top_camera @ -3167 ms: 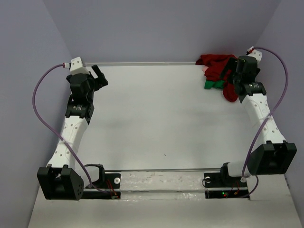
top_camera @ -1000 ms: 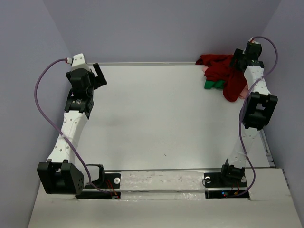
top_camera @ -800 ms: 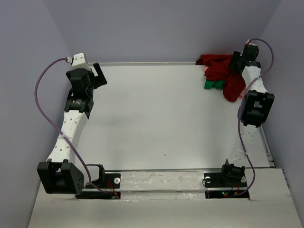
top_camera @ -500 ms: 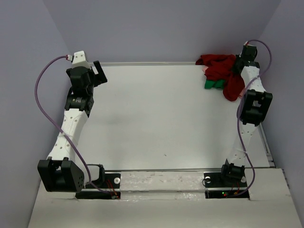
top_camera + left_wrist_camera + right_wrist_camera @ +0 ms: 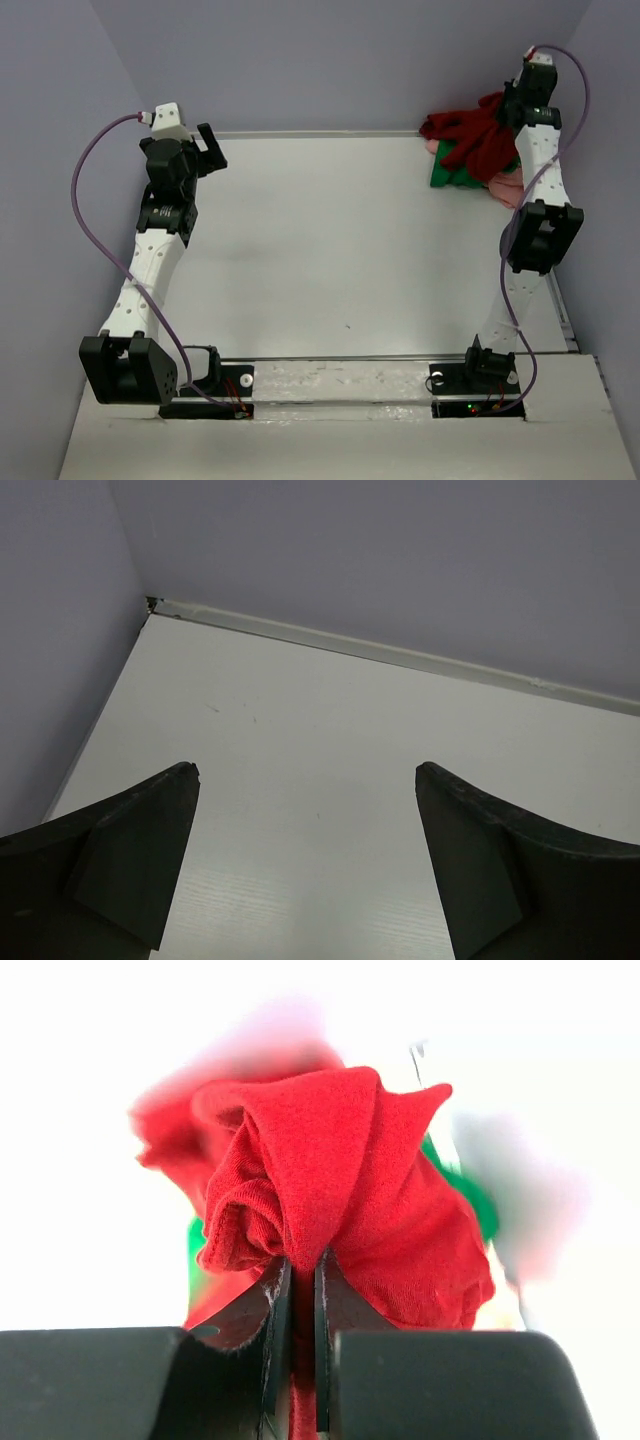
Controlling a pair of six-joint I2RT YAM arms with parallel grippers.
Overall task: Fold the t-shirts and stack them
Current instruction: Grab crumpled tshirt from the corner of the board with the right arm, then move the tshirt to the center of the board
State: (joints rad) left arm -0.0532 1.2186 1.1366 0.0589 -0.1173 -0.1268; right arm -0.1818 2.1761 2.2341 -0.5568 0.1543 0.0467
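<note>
Now the right gripper [image 5: 297, 1270] is pinched on the dark red shirt [image 5: 330, 1160] at the far right corner of the table [image 5: 330, 240], above the green shirt [image 5: 447, 176] and pink shirt [image 5: 503, 186]. The left gripper [image 5: 305, 770] stands wide apart.

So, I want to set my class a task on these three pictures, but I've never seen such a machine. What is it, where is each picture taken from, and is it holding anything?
These are two robot arms bolted to a white table. The wide picture comes from a fixed camera above and behind them: left arm on the left, right arm on the right. The other two come from cameras on the wrists, each looking out past its own two fingers. In the far right corner lies a heap: a red shirt, a green shirt and a pink shirt. The left gripper is open, holding nothing. The right gripper is shut on a bunch of the red shirt.
</note>
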